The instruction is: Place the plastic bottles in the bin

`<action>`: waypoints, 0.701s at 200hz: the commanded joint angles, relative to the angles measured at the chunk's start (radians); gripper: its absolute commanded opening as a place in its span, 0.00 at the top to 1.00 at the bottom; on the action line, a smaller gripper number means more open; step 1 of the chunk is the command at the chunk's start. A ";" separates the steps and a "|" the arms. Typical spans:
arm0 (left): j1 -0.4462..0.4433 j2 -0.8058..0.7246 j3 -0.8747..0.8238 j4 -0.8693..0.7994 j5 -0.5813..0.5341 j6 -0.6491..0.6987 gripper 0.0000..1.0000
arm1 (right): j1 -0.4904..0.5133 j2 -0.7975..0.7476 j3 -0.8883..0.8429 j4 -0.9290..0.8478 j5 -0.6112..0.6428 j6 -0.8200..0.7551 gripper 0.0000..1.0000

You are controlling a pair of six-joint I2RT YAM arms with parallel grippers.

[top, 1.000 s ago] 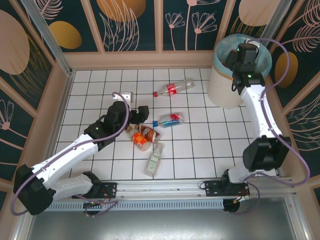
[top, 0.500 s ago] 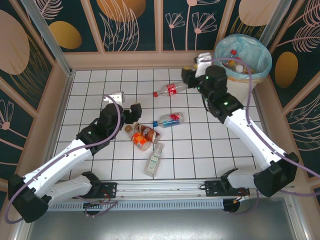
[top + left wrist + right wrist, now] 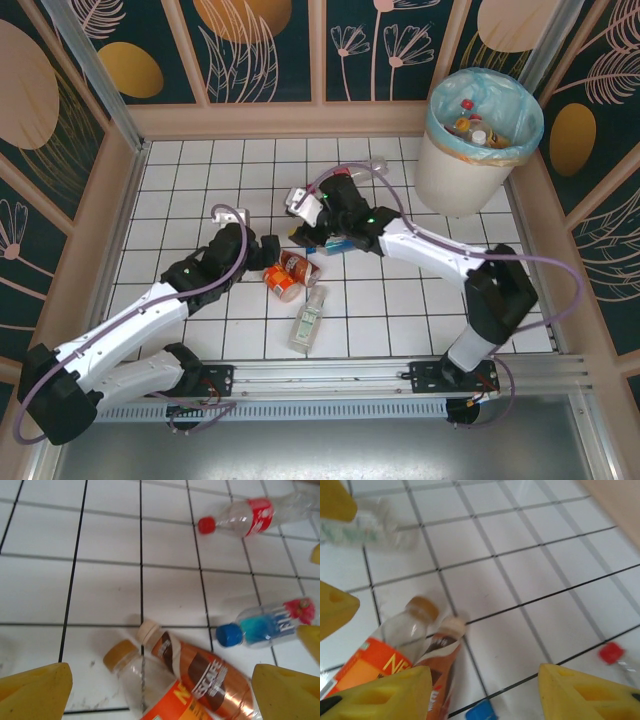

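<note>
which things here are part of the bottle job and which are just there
Job: red-label bottle, blue-cap bottle, brown bottle, orange-label bottle, green-label bottle, bin, binned bottles.
Just there: tiled table, patterned wall panels, front rail.

Lab pen: gridded table, patterned walls

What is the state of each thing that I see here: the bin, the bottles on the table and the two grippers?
bin: upright, lined, bottles inside.
red-label bottle: lying flat, capped.
blue-cap bottle: lying flat, capped.
orange-label bottle: lying flat, capped.
brown bottle: lying flat, capped, beside the orange-label bottle.
green-label bottle: lying flat, apart from the rest.
left gripper: open, empty.
right gripper: open, empty.
</note>
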 commanded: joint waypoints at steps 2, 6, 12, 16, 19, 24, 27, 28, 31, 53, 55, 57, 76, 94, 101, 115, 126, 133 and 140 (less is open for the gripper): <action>-0.004 0.018 -0.037 -0.024 0.052 -0.064 0.08 | 0.023 0.051 0.053 -0.121 -0.051 -0.130 0.39; -0.005 0.021 -0.040 -0.023 0.062 -0.065 0.08 | 0.029 0.056 0.050 -0.126 -0.037 -0.137 0.39; -0.005 0.024 -0.046 -0.020 0.078 -0.059 0.08 | 0.038 0.062 0.042 -0.126 -0.009 -0.136 0.39; -0.005 0.023 -0.050 -0.017 0.088 -0.050 0.09 | 0.041 0.065 0.036 -0.120 0.014 -0.124 0.39; -0.005 0.020 -0.053 -0.016 0.094 -0.045 0.09 | 0.042 0.067 0.033 -0.114 0.031 -0.105 0.38; -0.004 0.012 -0.060 -0.013 0.100 -0.036 0.09 | 0.039 0.067 0.028 -0.103 0.067 -0.067 0.38; -0.004 0.007 -0.064 -0.013 0.102 -0.031 0.09 | 0.036 0.066 0.026 -0.095 0.087 -0.041 0.38; -0.004 0.005 -0.066 -0.013 0.102 -0.029 0.09 | 0.033 0.066 0.024 -0.090 0.103 -0.022 0.38; -0.004 -0.002 -0.070 -0.013 0.102 -0.025 0.09 | 0.030 0.066 0.022 -0.087 0.114 -0.004 0.38; -0.004 -0.059 -0.098 0.001 0.109 0.037 0.10 | -0.024 0.048 -0.006 -0.093 0.177 0.162 0.39; -0.004 -0.062 -0.099 0.002 0.112 0.045 0.10 | -0.029 0.046 -0.010 -0.097 0.170 0.165 0.38; -0.005 -0.066 -0.100 0.004 0.116 0.054 0.11 | -0.035 0.044 -0.013 -0.103 0.159 0.166 0.38; -0.005 -0.070 -0.092 0.015 0.157 0.121 0.11 | -0.044 0.042 -0.052 -0.170 0.094 0.050 0.36; -0.005 -0.043 -0.068 0.004 0.171 0.160 0.11 | -0.039 0.080 -0.041 -0.290 0.162 -0.089 0.33; -0.005 -0.032 -0.061 0.000 0.169 0.168 0.11 | -0.041 0.096 -0.025 -0.311 0.211 -0.103 0.33; -0.004 -0.014 -0.047 -0.006 0.161 0.173 0.11 | -0.047 0.131 0.026 -0.343 0.252 -0.120 0.33; -0.005 -0.006 -0.044 0.000 0.167 0.173 0.11 | -0.042 0.139 0.051 -0.343 0.252 -0.141 0.33; -0.004 -0.003 -0.044 0.005 0.172 0.171 0.11 | -0.040 0.139 0.058 -0.329 0.252 -0.156 0.33; -0.004 -0.002 -0.044 0.009 0.171 0.162 0.11 | -0.035 0.137 0.060 -0.313 0.252 -0.175 0.32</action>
